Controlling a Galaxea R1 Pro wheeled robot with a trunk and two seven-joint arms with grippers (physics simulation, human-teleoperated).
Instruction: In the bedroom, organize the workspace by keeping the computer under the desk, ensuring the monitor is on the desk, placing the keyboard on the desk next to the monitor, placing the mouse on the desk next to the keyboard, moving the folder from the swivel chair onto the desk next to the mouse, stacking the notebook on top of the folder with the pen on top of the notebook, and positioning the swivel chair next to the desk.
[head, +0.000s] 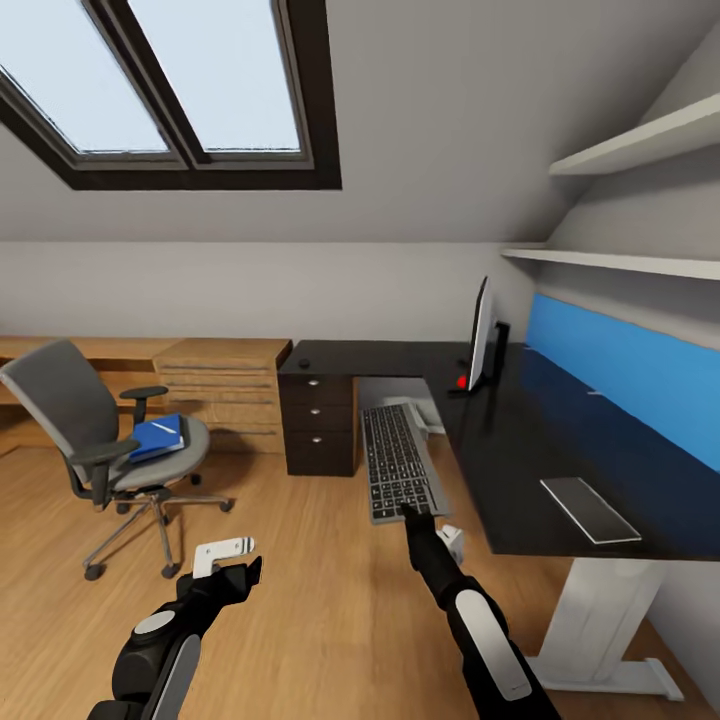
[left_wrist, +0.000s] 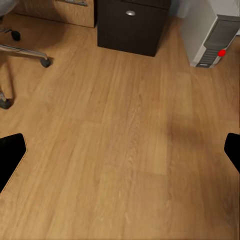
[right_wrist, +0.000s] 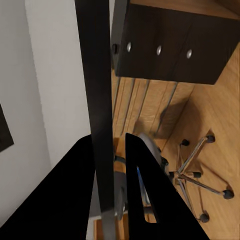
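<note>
My right gripper (head: 416, 514) is shut on the near end of the grey keyboard (head: 398, 463), holding it in the air in front of the black desk (head: 540, 440). The right wrist view shows the keyboard (right_wrist: 95, 75) edge-on as a dark strip between the fingers (right_wrist: 137, 150). The monitor (head: 483, 335) stands on the desk. A white computer tower (head: 422, 412) sits under it, also visible in the left wrist view (left_wrist: 212, 35). A blue folder (head: 160, 437) lies on the swivel chair (head: 70, 400). My left gripper (head: 232, 565) hangs open over the bare floor.
A dark drawer unit (head: 320, 420) stands under the desk's left end, beside a wooden cabinet (head: 225, 385). A flat grey slab (head: 590, 508) lies on the desk's near part. A small dark object (head: 303, 362) rests on the desk's far left. Wooden floor (left_wrist: 120, 150) lies between chair and desk.
</note>
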